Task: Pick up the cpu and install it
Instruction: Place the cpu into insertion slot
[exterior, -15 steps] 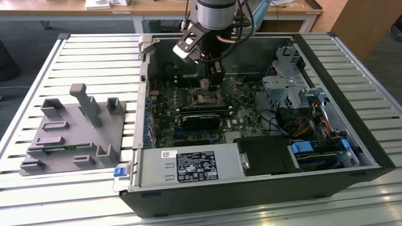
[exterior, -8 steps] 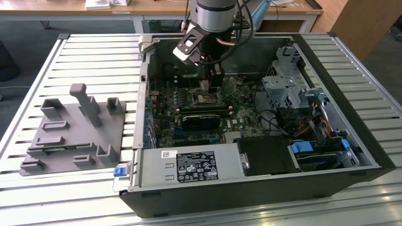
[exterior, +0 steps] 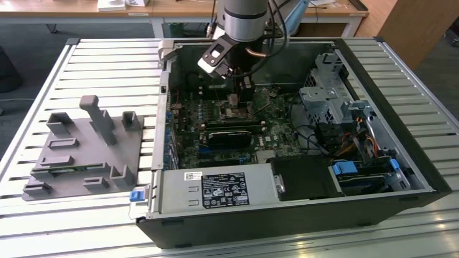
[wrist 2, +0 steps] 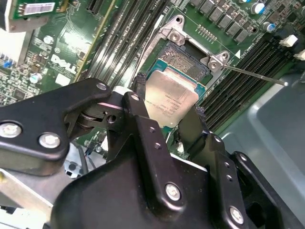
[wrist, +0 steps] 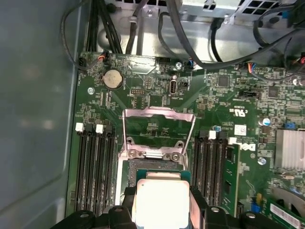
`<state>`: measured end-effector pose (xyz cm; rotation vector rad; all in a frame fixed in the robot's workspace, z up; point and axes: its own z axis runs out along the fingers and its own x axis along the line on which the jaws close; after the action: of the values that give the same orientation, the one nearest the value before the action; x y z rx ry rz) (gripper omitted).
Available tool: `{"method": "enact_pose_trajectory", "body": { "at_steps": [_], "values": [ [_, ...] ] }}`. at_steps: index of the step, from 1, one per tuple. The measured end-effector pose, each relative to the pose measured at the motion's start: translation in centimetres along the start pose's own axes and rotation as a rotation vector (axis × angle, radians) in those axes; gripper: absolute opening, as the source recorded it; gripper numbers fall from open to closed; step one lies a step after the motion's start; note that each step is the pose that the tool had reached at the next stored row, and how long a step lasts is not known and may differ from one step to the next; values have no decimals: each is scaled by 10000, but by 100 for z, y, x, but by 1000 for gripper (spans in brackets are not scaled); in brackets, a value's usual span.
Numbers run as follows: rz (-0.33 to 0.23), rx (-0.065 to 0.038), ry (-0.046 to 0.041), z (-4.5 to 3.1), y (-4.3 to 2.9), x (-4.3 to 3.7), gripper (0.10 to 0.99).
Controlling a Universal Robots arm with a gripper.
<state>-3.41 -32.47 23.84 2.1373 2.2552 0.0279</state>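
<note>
cpu (wrist 2: 171, 98) sits pinched by its edges in the claw (wrist 2: 167, 109), over the open socket (wrist 2: 183, 61). In the exterior view the claw is at two o'clock from the grey tray (exterior: 72, 156).

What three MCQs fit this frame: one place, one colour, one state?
1. Where is the small silvery-grey square cpu?
A) on a grey tray
B) between the black gripper's fingers, over the black-framed socket
C) on the table

2. What colour is the motherboard?
A) green
B) red
C) white

3. How is the silvery metal load plate?
A) clamped shut
B) removed
C) swung open

Key: 1 B, both wrist views show fingers flanking the chip; 2 A, the board is green throughout; 3 C, the first wrist view shows it folded back off the socket.
</note>
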Motion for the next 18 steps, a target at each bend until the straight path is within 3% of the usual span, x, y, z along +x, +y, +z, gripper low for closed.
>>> {"method": "enact_pose_trajectory", "body": {
  "at_steps": [9, 13, 18],
  "values": [
    [6, 1, -4, 139, -13, 55, 529],
    [4, 3, -51, 198, -17, 126, 529],
    [115, 5, -71, 277, -48, 136, 529]
  ]
}}
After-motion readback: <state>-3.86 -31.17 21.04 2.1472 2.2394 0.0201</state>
